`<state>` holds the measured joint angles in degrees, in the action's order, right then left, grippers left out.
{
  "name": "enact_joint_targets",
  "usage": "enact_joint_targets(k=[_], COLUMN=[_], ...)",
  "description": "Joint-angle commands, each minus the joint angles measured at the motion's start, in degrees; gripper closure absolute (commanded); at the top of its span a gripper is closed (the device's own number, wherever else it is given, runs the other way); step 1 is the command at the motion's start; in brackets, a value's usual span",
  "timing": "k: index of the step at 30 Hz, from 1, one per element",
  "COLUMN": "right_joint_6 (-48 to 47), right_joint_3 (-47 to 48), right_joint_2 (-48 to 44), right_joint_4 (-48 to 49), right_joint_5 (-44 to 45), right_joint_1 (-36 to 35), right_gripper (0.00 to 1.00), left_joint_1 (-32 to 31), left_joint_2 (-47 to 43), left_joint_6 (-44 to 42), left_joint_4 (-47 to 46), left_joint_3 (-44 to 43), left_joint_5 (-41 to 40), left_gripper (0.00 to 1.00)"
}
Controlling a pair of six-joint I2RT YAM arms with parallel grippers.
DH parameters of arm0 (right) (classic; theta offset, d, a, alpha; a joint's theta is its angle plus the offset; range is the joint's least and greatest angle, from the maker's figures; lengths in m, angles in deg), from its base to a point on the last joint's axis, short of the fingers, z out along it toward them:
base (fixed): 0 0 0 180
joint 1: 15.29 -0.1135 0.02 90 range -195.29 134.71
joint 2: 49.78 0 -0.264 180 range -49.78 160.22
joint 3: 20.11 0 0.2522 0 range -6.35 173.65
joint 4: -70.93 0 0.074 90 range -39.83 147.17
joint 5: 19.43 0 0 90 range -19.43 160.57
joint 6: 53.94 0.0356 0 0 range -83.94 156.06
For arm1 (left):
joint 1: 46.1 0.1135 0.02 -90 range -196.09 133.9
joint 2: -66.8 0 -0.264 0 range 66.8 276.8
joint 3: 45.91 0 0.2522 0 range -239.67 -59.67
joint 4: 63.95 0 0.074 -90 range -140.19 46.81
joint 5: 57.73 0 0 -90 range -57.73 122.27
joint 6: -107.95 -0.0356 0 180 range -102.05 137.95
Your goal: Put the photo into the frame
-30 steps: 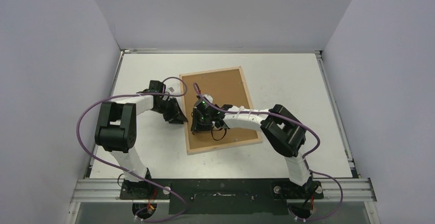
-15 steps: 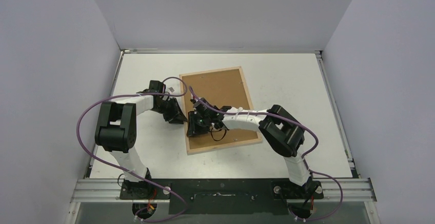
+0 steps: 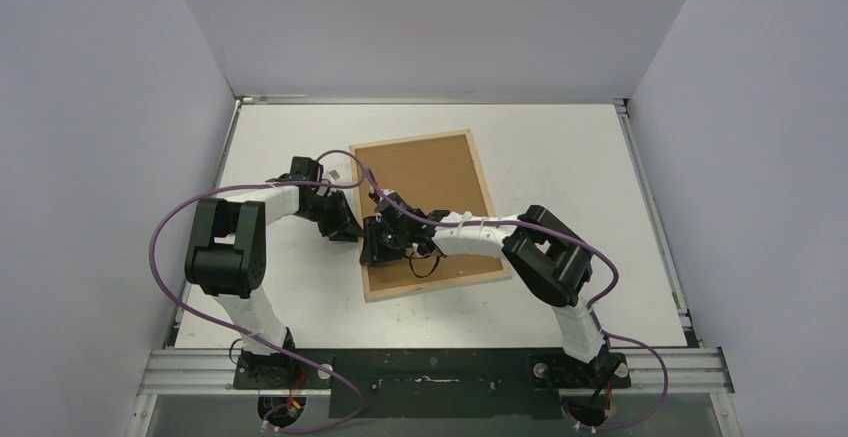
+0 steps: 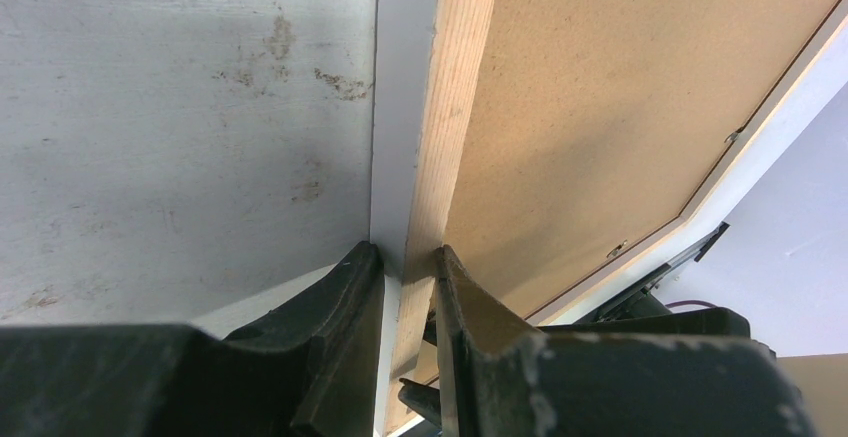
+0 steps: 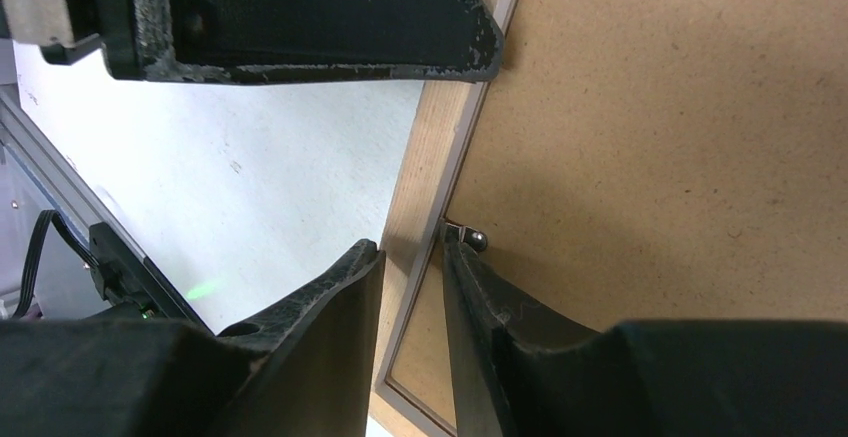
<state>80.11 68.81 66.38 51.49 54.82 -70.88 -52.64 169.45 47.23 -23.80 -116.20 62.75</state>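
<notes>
The frame (image 3: 410, 138) lies back side up on the table, its light wood rim around a brown backing board (image 3: 430, 172). The photo is hidden. My left gripper (image 3: 350, 229) is shut on the frame's left rail (image 4: 455, 107), one finger on each side (image 4: 405, 257). My right gripper (image 3: 372, 252) hovers just inside the same rail (image 5: 430, 157), near the front left corner. Its fingers are slightly apart over the rail (image 5: 410, 247). Its right fingertip touches a small metal tab (image 5: 470, 237) on the backing board (image 5: 650, 137).
The left gripper's black body (image 5: 300, 17) sits close above the right gripper along the rail. The white table (image 3: 290, 297) is walled on the left, back and right. More metal tabs (image 4: 615, 250) line the backing board's edge.
My right gripper has moved slightly left and toward me, close by the frame's left rail. My left gripper has stayed clamped on the rail.
</notes>
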Motion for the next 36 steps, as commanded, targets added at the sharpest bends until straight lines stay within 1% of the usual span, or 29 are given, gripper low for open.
enact_joint_targets(k=[1, 8, 14, 17, 20, 24, 28, 32, 36], right_joint_6=[-1.69, -1.63, -3.74, -4.56, -4.95, -5.86, -6.00, -7.00, -7.31], right_joint_3=[-2.16, -4.11, -6.35, -8.13, -8.59, -5.85, -4.18, -2.59, -1.48], right_joint_2=[1.44, 0.23, -5.69, -9.59, -11.29, -8.81, -6.25, -3.90, -1.96], right_joint_4=[4.60, 9.43, 9.07, 8.97, 7.58, 4.05, 4.49, 5.15, 5.22], right_joint_5=[2.49, 1.52, 1.78, 3.78, 6.46, 7.76, 7.47, 7.60, 7.17], right_joint_1=[-0.33, -0.49, -0.94, -1.00, -0.93, -0.99, -1.10, -1.10, -1.10], right_gripper=[0.69, 0.67, 0.65, 0.64, 0.62, 0.59, 0.59, 0.53, 0.52], left_joint_1=[-0.13, -0.18, -0.13, -0.03, 0.02, 0.03, -0.05, -0.03, 0.02], left_joint_2=[-1.88, -1.97, -2.34, -2.43, -2.48, -2.46, -2.39, -1.87, -1.46], left_joint_6=[-1.20, -1.23, -1.16, -1.19, -1.11, -0.94, -0.89, -0.87, -0.85], left_joint_4=[2.14, 2.34, 3.26, 3.57, 3.75, 3.75, 3.89, 3.72, 3.91], left_joint_3=[0.55, 0.51, -0.87, -1.67, -1.84, -1.84, -1.76, -2.08, -2.26], left_joint_5=[-0.51, -0.68, -1.06, -1.28, -1.38, -1.65, -1.74, -1.40, -1.13], left_gripper=[0.91, 0.91, 0.90, 0.89, 0.88, 0.87, 0.87, 0.87, 0.87])
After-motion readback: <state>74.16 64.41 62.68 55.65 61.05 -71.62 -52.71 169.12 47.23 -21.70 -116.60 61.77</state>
